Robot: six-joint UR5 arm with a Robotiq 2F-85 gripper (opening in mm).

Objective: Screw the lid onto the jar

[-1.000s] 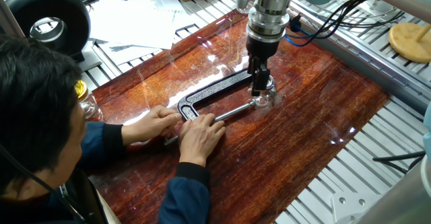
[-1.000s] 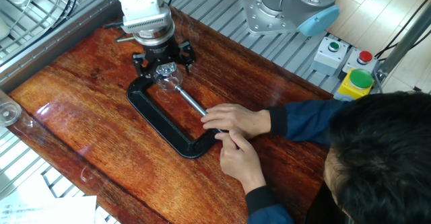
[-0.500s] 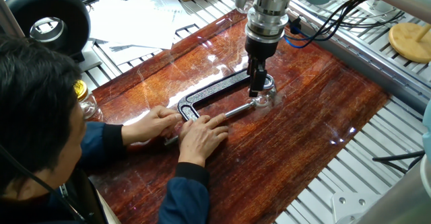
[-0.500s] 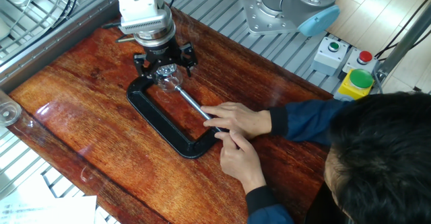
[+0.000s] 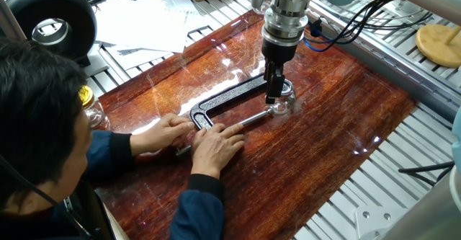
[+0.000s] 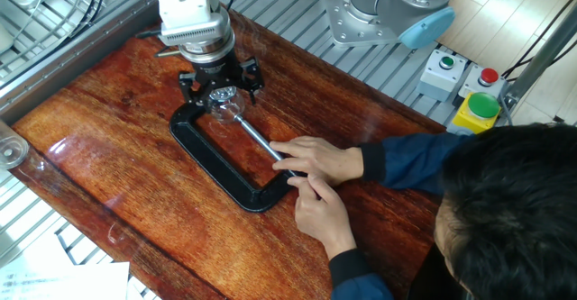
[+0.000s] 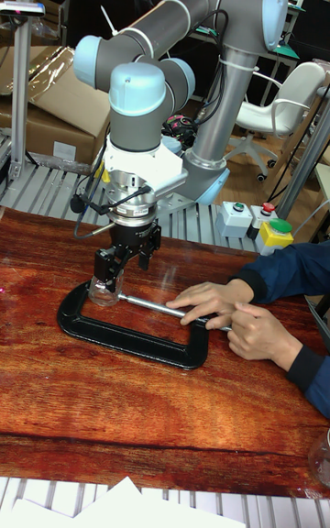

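The jar (image 6: 231, 111), small, squat and clear, sits on the glossy red-brown wooden worktop (image 6: 117, 156), caught between the ends of a black C-clamp (image 6: 212, 160). A silvery round lid (image 6: 220, 94) rests on its mouth. The gripper (image 6: 219, 82) pinches the lid from above. A person's hands (image 6: 311, 165) hold the clamp's metal screw rod (image 6: 257, 138). All three fixed views show the grey arm (image 7: 174, 24).
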